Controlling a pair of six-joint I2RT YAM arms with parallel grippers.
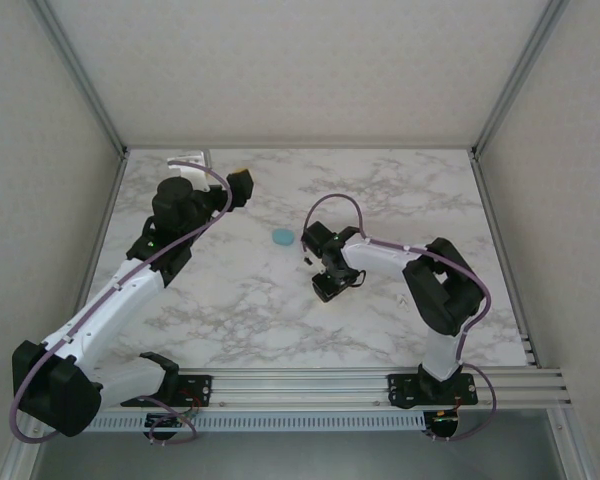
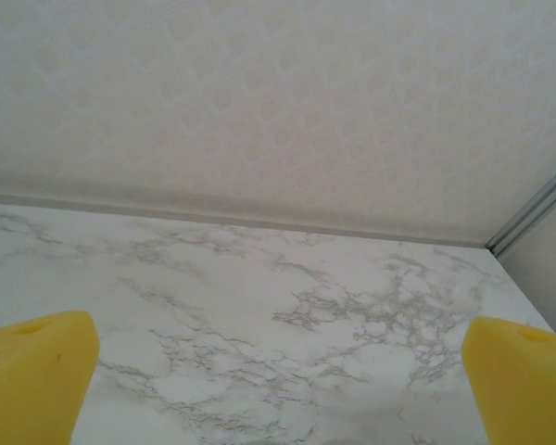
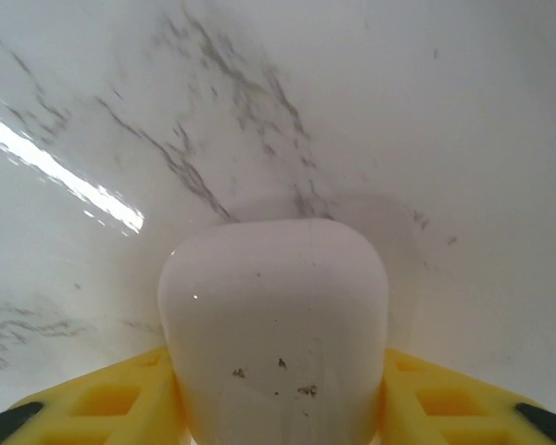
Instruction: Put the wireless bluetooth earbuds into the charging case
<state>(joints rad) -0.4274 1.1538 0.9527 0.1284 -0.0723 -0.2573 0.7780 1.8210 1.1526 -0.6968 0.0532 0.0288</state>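
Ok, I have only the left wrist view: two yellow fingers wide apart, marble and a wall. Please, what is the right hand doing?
Observer: The right hand is shut on a white case, close above the marble table.
Operator: Is something lying on the table that I miss?
Observer: Yes, a teal round thing lies alone, just left of the right hand in the top view. Bud or case, I cannot tell.
Operator: And where is my left hand from there?
Observer: The left hand is beyond the teal round thing, toward the far left corner, apart from it.
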